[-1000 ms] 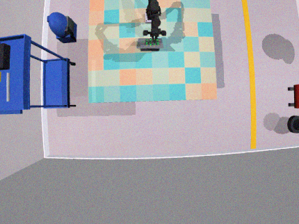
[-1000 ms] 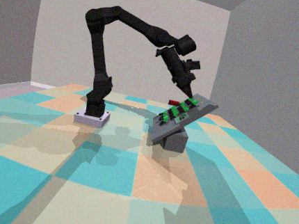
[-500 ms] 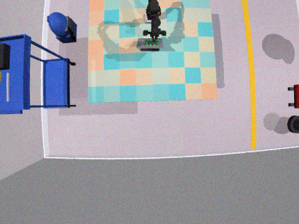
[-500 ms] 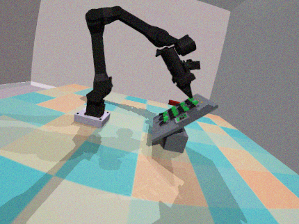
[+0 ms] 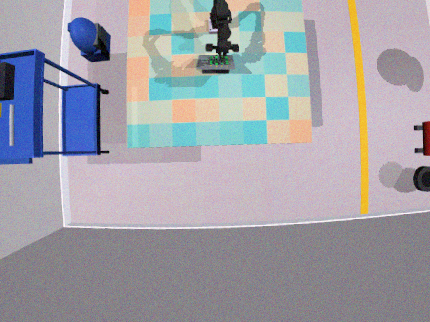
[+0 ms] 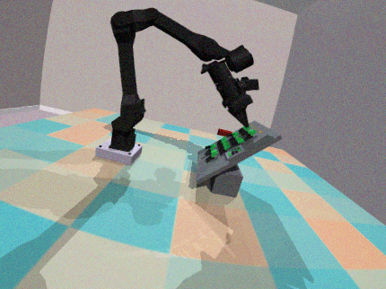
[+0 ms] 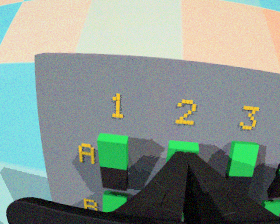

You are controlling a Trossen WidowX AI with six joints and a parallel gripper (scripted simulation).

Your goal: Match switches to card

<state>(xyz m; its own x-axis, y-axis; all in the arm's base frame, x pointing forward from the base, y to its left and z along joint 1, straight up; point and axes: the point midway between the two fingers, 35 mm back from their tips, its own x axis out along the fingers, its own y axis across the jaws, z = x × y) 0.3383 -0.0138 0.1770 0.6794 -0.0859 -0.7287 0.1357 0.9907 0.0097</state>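
Note:
The grey switch panel (image 5: pixel 204 70) (image 6: pixel 212 170) (image 7: pixel 69 91) stands tilted on a block on the checkered mat. Its switches are green and dark grey, and columns 1, 2 and 3 and rows A and B are marked in yellow. My gripper (image 5: pixel 219 54) (image 6: pixel 245 123) (image 7: pixel 183 161) is shut, with nothing between the fingers. Its pointed tip is at the switch A2 (image 7: pixel 183 148) in the far row, touching it or just above. Switch A1 (image 7: pixel 113 158) and switch A3 (image 7: pixel 243 158) show beside it with green halves. The small card (image 6: pixel 234 151) lies at the panel's near edge in the exterior view. The fingers hide the lower rows in the wrist view.
The arm's base (image 6: pixel 119 153) stands on the mat left of the panel. A small red thing (image 6: pixel 223 131) lies behind the panel. A blue cart (image 5: pixel 30 103) and a blue round object (image 5: pixel 85 35) stand off the mat to the left. A yellow line (image 5: pixel 358 93) runs along the floor on the right.

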